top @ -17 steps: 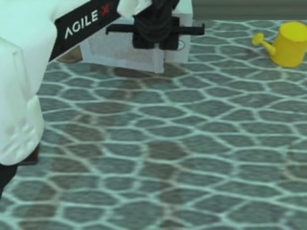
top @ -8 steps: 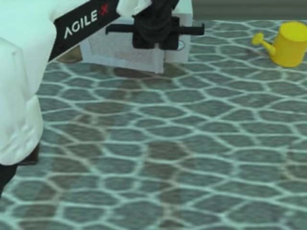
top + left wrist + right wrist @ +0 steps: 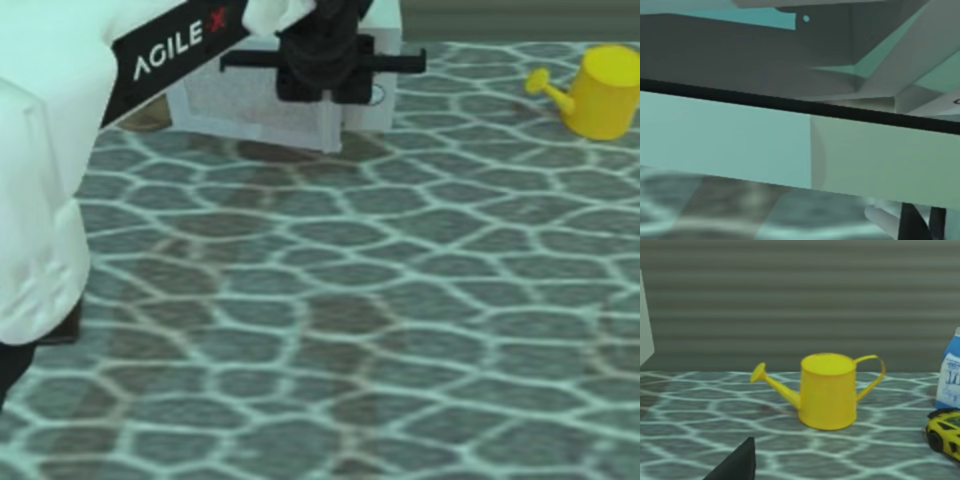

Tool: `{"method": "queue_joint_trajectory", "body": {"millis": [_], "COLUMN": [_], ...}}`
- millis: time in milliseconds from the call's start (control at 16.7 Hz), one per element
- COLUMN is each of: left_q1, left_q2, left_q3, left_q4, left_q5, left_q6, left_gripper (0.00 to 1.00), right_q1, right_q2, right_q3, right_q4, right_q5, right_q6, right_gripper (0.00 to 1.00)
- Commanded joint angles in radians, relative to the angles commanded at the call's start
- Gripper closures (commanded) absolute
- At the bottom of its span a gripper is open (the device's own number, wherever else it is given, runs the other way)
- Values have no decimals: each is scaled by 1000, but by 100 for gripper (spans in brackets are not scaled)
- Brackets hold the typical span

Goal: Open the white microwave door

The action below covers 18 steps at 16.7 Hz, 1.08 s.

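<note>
The white microwave point(image 3: 386, 112) stands at the table's far edge, left of centre in the top view. Its door point(image 3: 240, 105), with a grey speckled window, looks slightly ajar: the free right corner juts forward of the knob panel. My left gripper point(image 3: 322, 92) reaches down over that free edge and is shut on the door. In the left wrist view the microwave point(image 3: 740, 135) fills the picture, and dark fingers point(image 3: 910, 227) sit close together beside a pale rounded part. My right gripper point(image 3: 737, 465) shows only as a dark tip, parked far from the microwave.
A yellow watering can point(image 3: 600, 90) stands at the far right and faces the right wrist camera point(image 3: 827, 390). Beside it are a blue and white carton point(image 3: 950, 370) and a yellow toy car point(image 3: 945, 435). My left arm point(image 3: 40, 180) covers the table's left side.
</note>
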Motion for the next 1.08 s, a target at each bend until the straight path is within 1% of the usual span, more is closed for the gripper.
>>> {"method": "queue_joint_trajectory", "body": {"millis": [300, 480, 720, 1080], "left_q1": [-7, 0, 10, 11], "left_q2": [2, -38, -103, -112], "left_q3": [-4, -65, -170, -186], "left_q4": [2, 34, 89, 97], "left_q5": [5, 14, 45, 51], "left_q6": [-1, 35, 93, 102], "left_gripper": [100, 100, 100, 100], "right_q1": [0, 0, 0, 0], "right_q2": [0, 0, 0, 0], "right_q3": [0, 0, 0, 0], "right_q4": [0, 0, 0, 0], "right_q5": [0, 0, 0, 0], "right_q6": [0, 0, 0, 0], "right_gripper": [0, 0, 0, 0]}}
